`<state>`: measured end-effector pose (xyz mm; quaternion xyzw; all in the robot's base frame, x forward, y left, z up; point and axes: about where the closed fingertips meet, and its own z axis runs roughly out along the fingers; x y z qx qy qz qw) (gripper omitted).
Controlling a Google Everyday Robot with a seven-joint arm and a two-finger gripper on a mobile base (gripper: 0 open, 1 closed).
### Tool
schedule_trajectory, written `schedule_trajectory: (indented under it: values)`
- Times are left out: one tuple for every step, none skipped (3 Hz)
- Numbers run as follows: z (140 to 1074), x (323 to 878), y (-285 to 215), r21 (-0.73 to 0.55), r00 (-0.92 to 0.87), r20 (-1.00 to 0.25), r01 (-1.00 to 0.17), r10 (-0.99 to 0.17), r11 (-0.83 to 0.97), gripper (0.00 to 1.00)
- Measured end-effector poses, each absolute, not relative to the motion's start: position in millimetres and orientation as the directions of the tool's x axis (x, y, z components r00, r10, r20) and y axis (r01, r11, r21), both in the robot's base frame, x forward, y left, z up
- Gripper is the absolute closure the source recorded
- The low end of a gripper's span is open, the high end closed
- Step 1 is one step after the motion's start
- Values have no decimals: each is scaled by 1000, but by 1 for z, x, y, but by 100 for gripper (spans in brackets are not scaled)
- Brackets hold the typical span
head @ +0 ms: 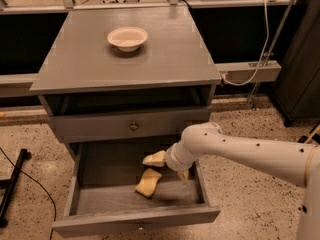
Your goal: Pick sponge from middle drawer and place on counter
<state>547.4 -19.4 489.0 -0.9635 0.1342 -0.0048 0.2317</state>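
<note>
Counter: the wide, flat gray wooden top slab of the cabinet point(165, 59), well above and behind my jaws. The sponge is to end up here.
Middle drawer: the deep gray wooden drawer box with tall side walls point(100, 199), pulled out and open, its walls around my jaws. It holds one thing, the sponge, on its grainy floor.
Upper drawer front: a shallow gray panel with a round metal knob point(100, 126), shut, just above and behind my jaws. Its contents are hidden.
Bowl: a round cream bowl point(127, 38), upright on the counter, far above my jaws. Nothing is seen inside it.
Gripper: my two-finger gripper point(165, 169), down inside the middle drawer. The pale fingers point(154, 158) stand spread and hold nothing.
Sponge: a small pale-yellow foam sponge with pinched, wavy sides point(148, 182). It lies on the drawer floor just below my jaws, toward the drawer front and apart from the walls. I cannot tell whether a finger touches it.
Handling (judged): light, soft and compressible, neither fragile nor slippery. A firm squeeze should dent it yet hold it.
Hold (judged): across the narrow pinched waist, one finger on each long side.
Step (judged): lower over the sponge and close. The lift to the counter is not yet done.
</note>
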Motion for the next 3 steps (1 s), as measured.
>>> schedule_trajectory:
  values:
    - [468,554,-13,-476,972,-52,-227,-230,-850,0]
    - [442,563,-5,-506,972,-72,-227,-222,-832,0]
    - [417,567,5,-513,971,-103,-240,-218,-824,6]
